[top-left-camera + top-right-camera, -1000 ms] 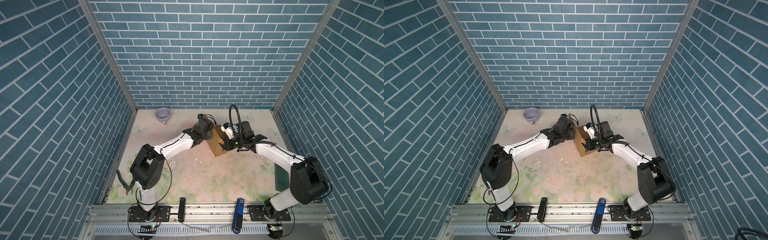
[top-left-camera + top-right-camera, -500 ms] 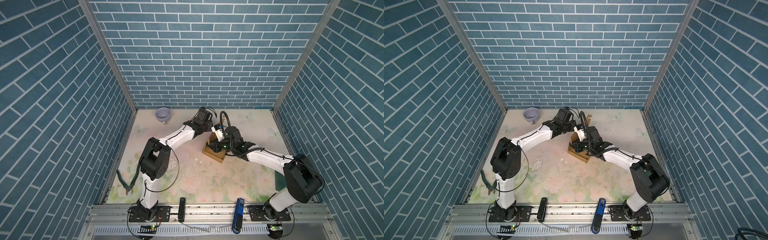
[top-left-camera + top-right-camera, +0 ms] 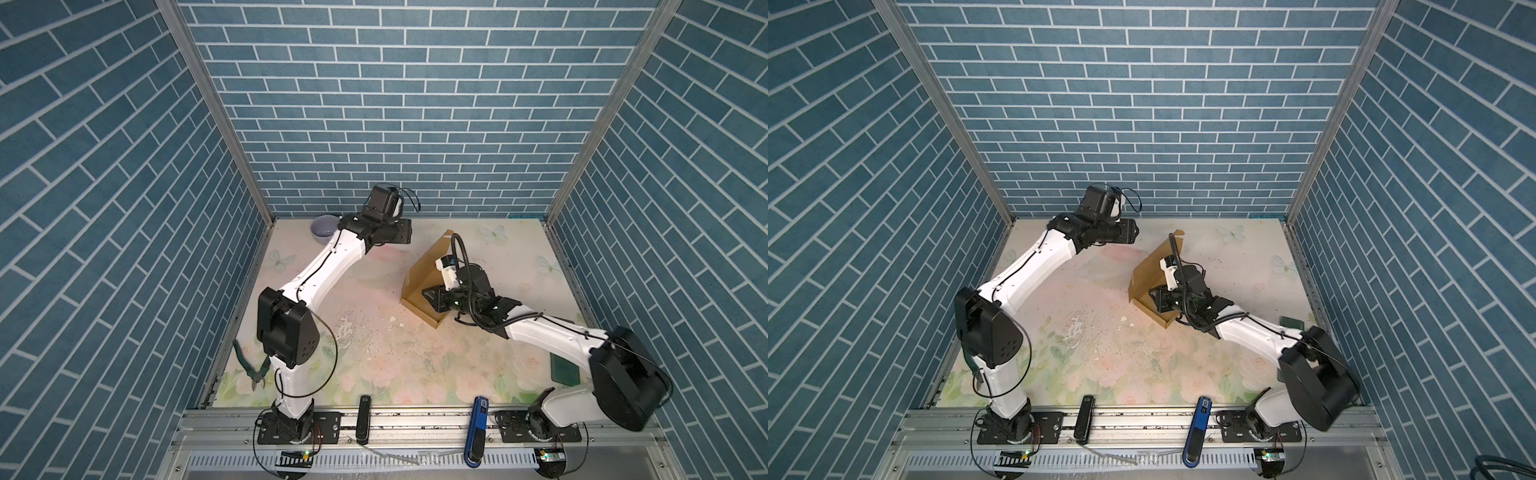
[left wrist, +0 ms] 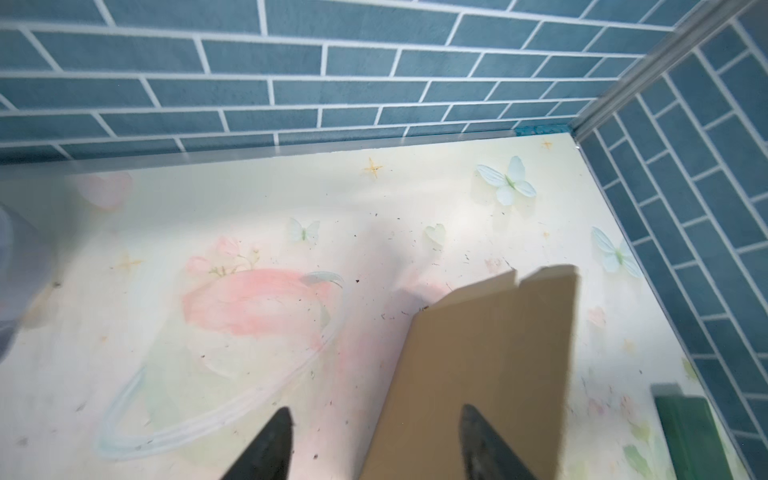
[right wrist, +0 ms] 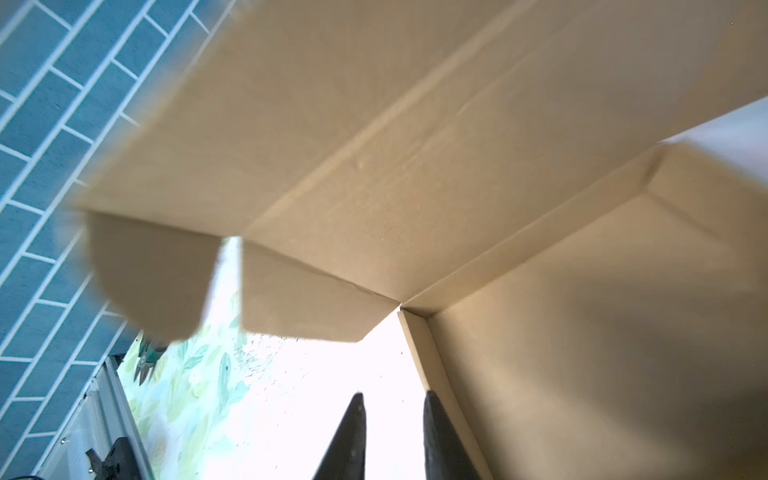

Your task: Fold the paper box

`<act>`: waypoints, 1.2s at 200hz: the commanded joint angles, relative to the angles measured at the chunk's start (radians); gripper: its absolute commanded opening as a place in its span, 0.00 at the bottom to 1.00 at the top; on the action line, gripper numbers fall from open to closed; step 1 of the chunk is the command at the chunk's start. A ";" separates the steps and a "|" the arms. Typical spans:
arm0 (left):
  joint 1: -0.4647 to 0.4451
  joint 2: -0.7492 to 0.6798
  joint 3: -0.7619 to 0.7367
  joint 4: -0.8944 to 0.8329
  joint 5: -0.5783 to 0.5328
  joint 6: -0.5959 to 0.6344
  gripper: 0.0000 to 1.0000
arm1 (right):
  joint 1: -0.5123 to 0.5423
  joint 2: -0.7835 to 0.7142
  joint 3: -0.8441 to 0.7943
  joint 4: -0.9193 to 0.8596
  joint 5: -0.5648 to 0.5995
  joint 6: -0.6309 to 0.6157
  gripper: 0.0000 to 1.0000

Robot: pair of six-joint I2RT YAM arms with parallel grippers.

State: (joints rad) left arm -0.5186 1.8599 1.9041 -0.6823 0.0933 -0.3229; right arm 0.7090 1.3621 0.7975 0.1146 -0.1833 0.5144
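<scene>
The paper box (image 3: 426, 270) (image 3: 1148, 272) is tan cardboard, partly folded. It rests on the table right of centre, its shallow tray low and a big panel tilted up toward the back. My right gripper (image 3: 432, 297) (image 3: 1158, 300) hangs over the tray. In the right wrist view its jaws (image 5: 394, 397) stand slightly open beside the box (image 5: 415, 166) wall, with only bright table between them. My left gripper (image 3: 401, 235) (image 3: 1127, 233) hangs high near the back wall, apart from the box. It is open (image 4: 376, 415) and empty, with the box panel (image 4: 486, 353) lying beyond it.
A lavender bowl (image 3: 324, 228) stands in the back left corner. Green-handled pliers (image 3: 253, 370) lie by the left wall. A dark green block (image 3: 565, 370) (image 3: 1291, 322) (image 4: 690, 436) lies by the right wall. Tiled walls close in three sides.
The box, held up between both grippers a second ago, now rests on the table. My left gripper let go, opened and drew back toward the back wall. The right jaws parted slightly.
</scene>
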 commanded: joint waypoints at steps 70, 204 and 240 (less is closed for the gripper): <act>-0.131 0.281 0.471 -0.515 0.052 0.309 0.79 | -0.165 -0.356 -0.044 -0.429 0.102 -0.092 0.29; -0.190 0.519 0.723 -0.702 -0.122 0.503 0.29 | -0.235 -0.407 -0.044 -0.476 0.102 -0.134 0.28; -0.190 0.459 0.656 -0.653 -0.126 0.595 0.19 | -0.237 -0.382 -0.011 -0.483 0.113 -0.150 0.28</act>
State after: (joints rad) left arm -0.7094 2.3802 2.6022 -1.3365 -0.0113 0.1825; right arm 0.4770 0.9676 0.7452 -0.3523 -0.0906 0.4091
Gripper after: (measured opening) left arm 0.203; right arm 0.282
